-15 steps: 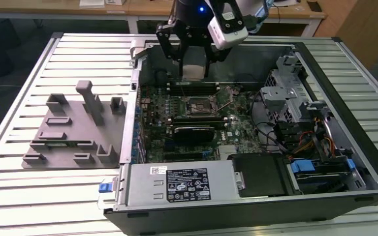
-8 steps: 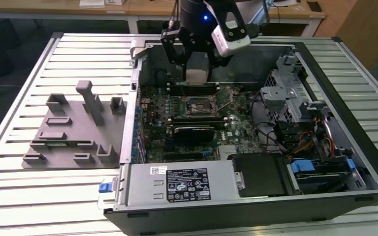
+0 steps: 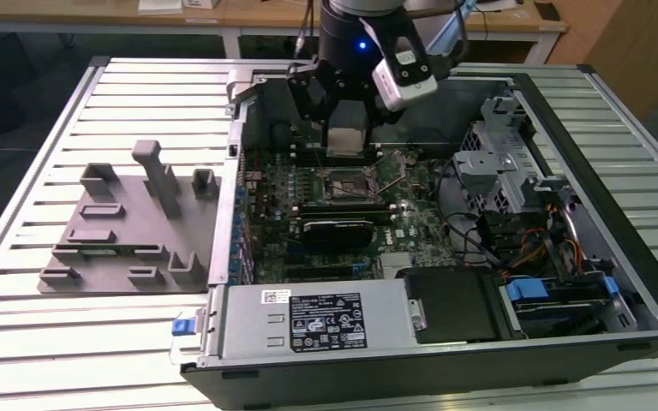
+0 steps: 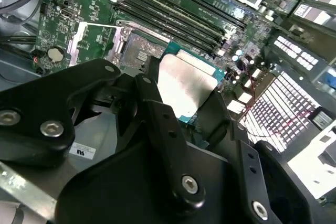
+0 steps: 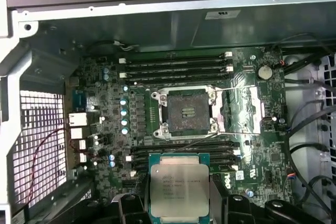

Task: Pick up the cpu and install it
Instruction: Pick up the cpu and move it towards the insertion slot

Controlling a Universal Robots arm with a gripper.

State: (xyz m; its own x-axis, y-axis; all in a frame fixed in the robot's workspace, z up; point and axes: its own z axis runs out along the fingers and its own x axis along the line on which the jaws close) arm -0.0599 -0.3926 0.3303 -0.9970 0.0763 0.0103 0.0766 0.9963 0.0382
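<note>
the cpu (image 5: pixel 179 190) has a smooth, matt silver metal lid; the motherboard (image 5: pixel 262 148) is glossy green.

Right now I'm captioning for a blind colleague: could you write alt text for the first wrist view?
The gripper holds the cpu, metal top plate toward the camera, over the green motherboard inside an open computer case. Past it the socket sits empty, its retention plate swung open beside it.

Exterior view high, angled down on open computer case (image 3: pixel 444 374), both wrist views close above motherboard (image 5: pixel 270 148) (image 4: pixel 100 35)
</note>
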